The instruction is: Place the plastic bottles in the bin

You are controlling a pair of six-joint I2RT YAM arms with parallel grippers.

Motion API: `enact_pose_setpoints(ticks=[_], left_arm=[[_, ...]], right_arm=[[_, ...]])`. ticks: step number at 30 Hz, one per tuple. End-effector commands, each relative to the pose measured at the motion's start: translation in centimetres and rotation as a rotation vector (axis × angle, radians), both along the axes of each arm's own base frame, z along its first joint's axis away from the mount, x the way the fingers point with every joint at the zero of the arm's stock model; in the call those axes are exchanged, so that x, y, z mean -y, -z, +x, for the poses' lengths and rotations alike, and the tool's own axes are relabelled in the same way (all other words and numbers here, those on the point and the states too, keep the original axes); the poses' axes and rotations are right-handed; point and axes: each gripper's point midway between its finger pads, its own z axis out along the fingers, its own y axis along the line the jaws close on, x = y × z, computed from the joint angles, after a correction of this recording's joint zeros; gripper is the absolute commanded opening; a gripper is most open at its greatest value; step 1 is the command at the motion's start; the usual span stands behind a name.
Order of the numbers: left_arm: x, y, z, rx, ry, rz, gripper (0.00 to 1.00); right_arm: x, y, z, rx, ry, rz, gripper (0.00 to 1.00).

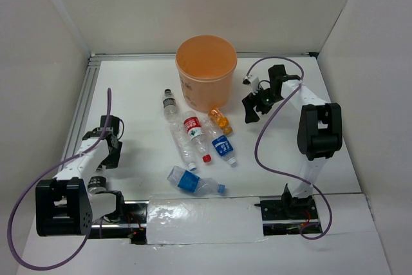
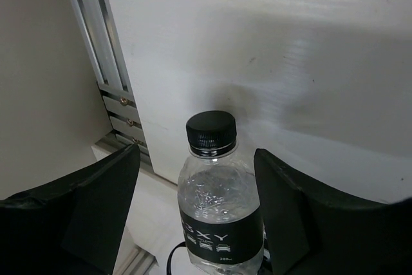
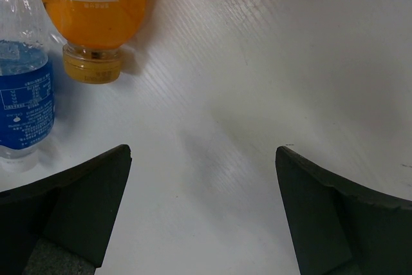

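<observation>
Your left gripper (image 2: 196,172) is straddling the black-label bottle (image 2: 219,210), well to the near left of the bin (image 1: 206,69). The bottle is clear plastic with a ribbed black screw cap. The matte black fingers (image 2: 96,210) are standing apart. A gap is showing on one side, and the other finger is sitting just beside the bottle, so it is not clamped. That arm is sitting folded low by the aluminium rail (image 2: 96,43).

Nearest of the loose ones, the blue-capped bottle (image 1: 193,182) is lying on its side on the white table (image 1: 129,94), well in front of the bin.

Closer to the bin, four are lying in a cluster: the plain bottle (image 1: 181,141), the red-label bottle (image 1: 195,131), the white-capped bottle (image 1: 223,147) with a blue label, and the orange bottle (image 1: 220,120) just before the bin's base.

The dark-capped bottle (image 1: 169,103) is lying just left of the bin.

Your right gripper (image 3: 203,178) is hanging wide open and holding nothing, just right of the bin, with its elbow raised high.

The bin is standing upright farthest back. It is round, translucent orange and slightly tapered.
</observation>
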Motion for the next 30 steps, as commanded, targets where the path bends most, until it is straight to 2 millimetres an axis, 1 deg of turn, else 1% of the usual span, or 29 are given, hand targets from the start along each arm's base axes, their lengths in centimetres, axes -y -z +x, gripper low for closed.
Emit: enact_pose_setpoints(ticks=[1, 2, 3, 4, 5, 8, 9, 10, 12, 14, 15, 17, 19, 20, 21, 22, 23, 24, 25, 26, 28, 29, 30], left_arm=[[0.5, -0.1, -0.8, -0.046, 0.031, -0.029, 0.83], [0.5, -0.3, -0.8, -0.046, 0.031, -0.030, 0.83], [0.6, -0.3, -0.7, -0.046, 0.040, -0.029, 0.83], [0.5, -0.2, -1.0, -0.062, 0.027, -0.021, 0.83], [0.5, -0.4, -0.7, -0.047, 0.018, -0.023, 0.85], [0.4, -0.4, -0.8, -0.057, 0.015, -0.014, 0.86], [0.4, -0.3, -1.1, -0.063, 0.008, -0.017, 0.86], [0.5, -0.1, -1.4, -0.073, 0.008, -0.017, 0.86], [0.3, 0.0, -1.5, -0.083, 0.005, -0.009, 0.84], [0.7, 0.7, -1.6, -0.108, 0.001, -0.036, 0.84], [0.9, 0.9, -1.7, -0.122, 0.003, -0.046, 0.84], [1.1, 1.3, -1.5, -0.152, 0.006, -0.035, 0.86], [0.9, 1.6, -1.7, -0.183, 0.004, -0.027, 0.86], [0.9, 1.6, -1.7, -0.198, 0.003, -0.028, 0.86], [1.2, 2.2, -1.9, -0.220, -0.008, -0.044, 0.86], [1.3, 2.3, -1.9, -0.237, -0.007, -0.054, 0.86], [1.6, 2.8, -2.1, -0.271, -0.006, -0.054, 0.85], [1.6, 2.6, -1.7, -0.258, -0.006, -0.054, 0.85], [1.5, 2.8, -1.5, -0.277, -0.018, -0.045, 0.85], [1.5, 3.0, -1.7, -0.294, -0.019, -0.045, 0.82], [1.6, 3.5, -1.7, -0.322, -0.018, -0.044, 0.72], [1.7, 3.5, -1.3, -0.316, -0.026, -0.045, 0.67], [1.4, 3.2, -1.5, -0.326, -0.028, -0.026, 0.63]], right_arm=[[0.1, -0.7, 0.8, 0.015, 0.018, 0.025, 1.00], [0.1, -0.4, 0.5, -0.001, 0.026, 0.026, 1.00], [0.1, -0.4, 0.7, 0.008, 0.026, 0.027, 1.00], [0.4, -0.1, 0.7, -0.006, 0.042, 0.028, 1.00], [0.3, 0.1, 0.4, -0.016, 0.039, 0.036, 1.00], [0.1, 0.0, 0.4, -0.017, 0.036, 0.046, 1.00], [0.5, 0.0, 0.7, -0.007, 0.045, 0.047, 1.00], [0.3, -0.1, 0.6, -0.013, 0.049, 0.059, 1.00], [-0.1, -0.3, 0.8, -0.009, 0.049, 0.082, 1.00], [-0.5, -0.3, 1.1, -0.012, 0.058, 0.110, 1.00], [-0.5, 0.0, 0.8, -0.023, 0.059, 0.109, 1.00], [-0.7, 0.0, 0.9, -0.024, 0.070, 0.125, 1.00], [-0.9, 0.6, 0.2, -0.047, 0.068, 0.133, 1.00], [-0.9, 0.4, 0.2, -0.035, 0.067, 0.134, 1.00], [-1.0, 0.2, -0.1, -0.033, 0.063, 0.143, 1.00], [-0.8, 0.4, -0.4, -0.045, 0.070, 0.151, 1.00], [-0.7, 0.3, -0.6, -0.036, 0.060, 0.148, 1.00], [-0.7, 0.0, -0.6, -0.026, 0.059, 0.148, 1.00], [-0.5, -0.2, -0.2, -0.008, 0.055, 0.157, 1.00], [-0.7, 0.0, -0.6, -0.018, 0.052, 0.168, 1.00], [-0.5, -0.1, -0.5, -0.017, 0.059, 0.178, 1.00], [-0.2, -0.5, -0.1, -0.008, 0.066, 0.187, 1.00], [-0.2, -0.5, -0.1, -0.001, 0.058, 0.185, 1.00]])
